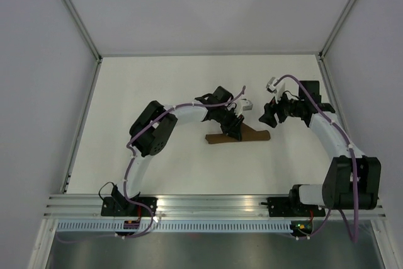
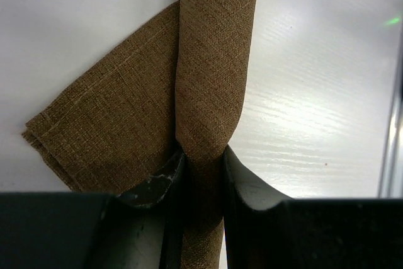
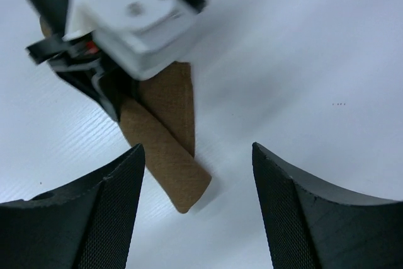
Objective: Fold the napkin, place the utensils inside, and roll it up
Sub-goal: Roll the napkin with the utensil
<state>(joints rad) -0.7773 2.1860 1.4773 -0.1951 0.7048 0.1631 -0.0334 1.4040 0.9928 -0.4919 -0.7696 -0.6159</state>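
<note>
The brown napkin (image 1: 252,135) lies rolled into a narrow tube in the middle of the table, with a flat flap still spread beside the roll (image 2: 113,130). My left gripper (image 1: 234,131) is shut on the rolled part (image 2: 214,92), its dark fingers (image 2: 245,181) pinching the roll from both sides. My right gripper (image 1: 269,116) is open and empty, hovering just behind the roll's right end (image 3: 170,168), fingers (image 3: 289,206) wide apart. The knife is hidden from every view.
The white table (image 1: 157,86) is bounded by grey walls at the back and sides and by the aluminium rail (image 1: 214,205) at the near edge, where both arm bases are bolted.
</note>
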